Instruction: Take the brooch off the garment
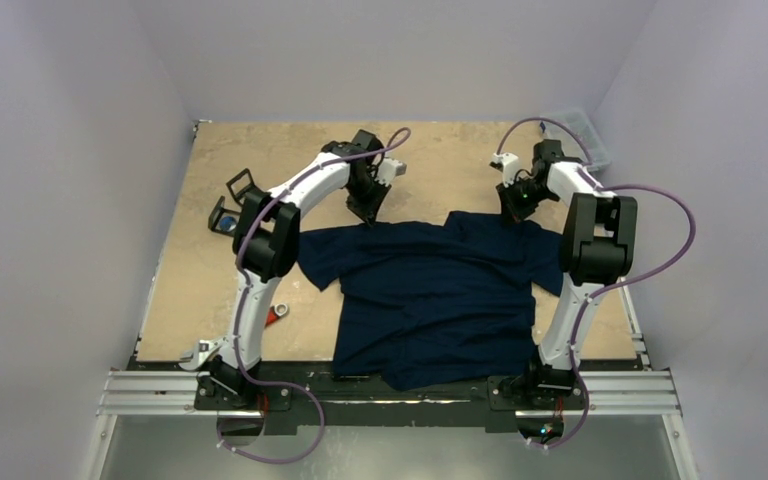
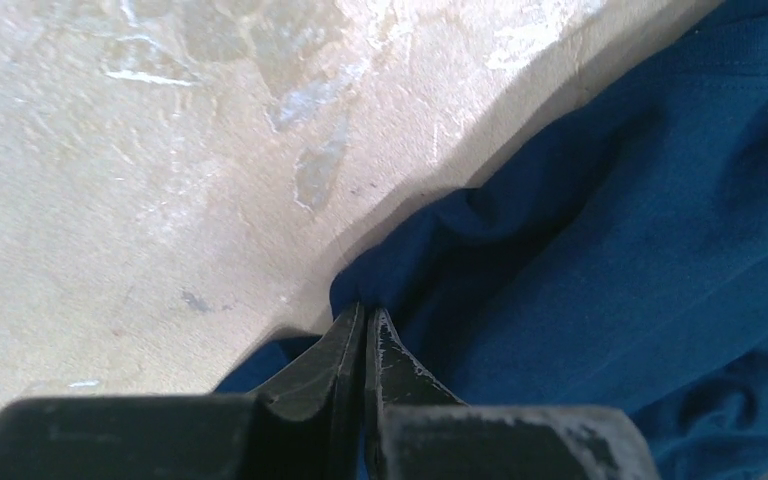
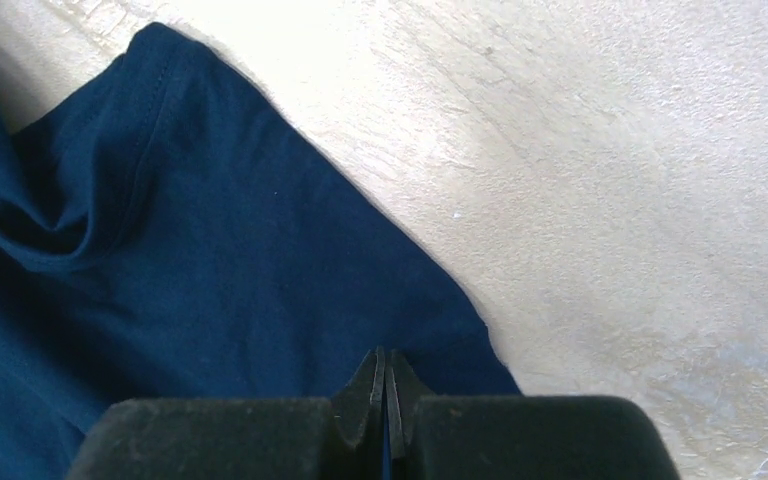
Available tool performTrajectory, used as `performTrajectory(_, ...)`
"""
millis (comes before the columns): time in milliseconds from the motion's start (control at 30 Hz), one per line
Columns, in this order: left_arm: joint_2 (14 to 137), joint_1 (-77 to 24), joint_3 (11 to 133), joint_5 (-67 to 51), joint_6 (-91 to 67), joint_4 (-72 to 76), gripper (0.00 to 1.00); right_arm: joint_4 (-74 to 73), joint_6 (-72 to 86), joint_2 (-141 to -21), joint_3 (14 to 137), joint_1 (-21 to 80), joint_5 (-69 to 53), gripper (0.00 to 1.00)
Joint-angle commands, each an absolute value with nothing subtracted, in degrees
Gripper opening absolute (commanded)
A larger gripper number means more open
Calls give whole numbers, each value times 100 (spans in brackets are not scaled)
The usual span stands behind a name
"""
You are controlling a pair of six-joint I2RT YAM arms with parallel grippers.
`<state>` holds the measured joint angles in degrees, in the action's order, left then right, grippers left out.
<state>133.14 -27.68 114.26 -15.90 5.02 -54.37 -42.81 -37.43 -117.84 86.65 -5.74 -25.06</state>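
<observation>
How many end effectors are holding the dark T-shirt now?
2. The left end effector pinches a fold of the T-shirt at its far edge, left of the collar. The right end effector pinches the far edge right of the collar.

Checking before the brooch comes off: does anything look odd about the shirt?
Yes. The dark navy short-sleeved T-shirt shows no brooch in any view. Its hem hangs over the near edge of the tan table, and the cloth puckers where the left gripper pinches one shoulder; the right gripper, jaws closed, holds the other.
</observation>
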Motion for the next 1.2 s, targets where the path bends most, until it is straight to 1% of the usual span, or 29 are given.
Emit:
performTrajectory(0,12593,-2501,11147,-1573,336,-4900,0,-3955,-3686,-11608,8802,-544,-2592,0)
performTrajectory(133,12013,-2239,10635,-1217,195,-4128,0,-3266,-3360,-11379,8807,-549,-2307,0)
performTrajectory(267,11795,-2145,10485,-668,318,-3818,0,-3159,-3265,-11537,9069,-544,-2111,0)
performTrajectory(400,11939,-2145,10508,-149,534,-3969,0,-3380,-3373,-11734,9259,-545,-2130,0)
performTrajectory(500,12117,-2112,10556,212,492,-4049,0,-3150,-3205,-11649,9142,-549,-2130,0)
performTrajectory(600,12240,-2100,10636,148,504,-4159,0,-3038,-3059,-11581,9099,-537,-2127,0)
performTrajectory(633,12288,-2100,10695,55,553,-4241,1,-3090,-3052,-11595,9150,-527,-2135,10)
performTrajectory(700,12430,-2101,10932,27,625,-4538,23,-3374,-3085,-11639,9353,-507,-2199,31)
performTrajectory(733,12465,-2078,11039,26,605,-4664,30,-3469,-3096,-11634,9396,-482,-2269,40)
performTrajectory(767,12456,-2025,11110,-186,550,-4742,35,-3541,-3085,-11603,9445,-445,-2364,44)
performTrajectory(833,12246,-1850,11037,-804,352,-4652,41,-3646,-3046,-11549,9507,-315,-2512,44)
performTrajectory(900,12014,-1755,10900,-1524,194,-4365,42,-3738,-2978,-11545,9585,-105,-2611,42)
performTrajectory(1033,11795,-1681,10975,-2293,-195,-4407,45,-3744,-2603,-11665,9809,441,-2871,40)
performTrajectory(1167,11434,-1394,10835,-2967,-655,-4415,60,-3724,-2135,-11924,10185,958,-3240,39)
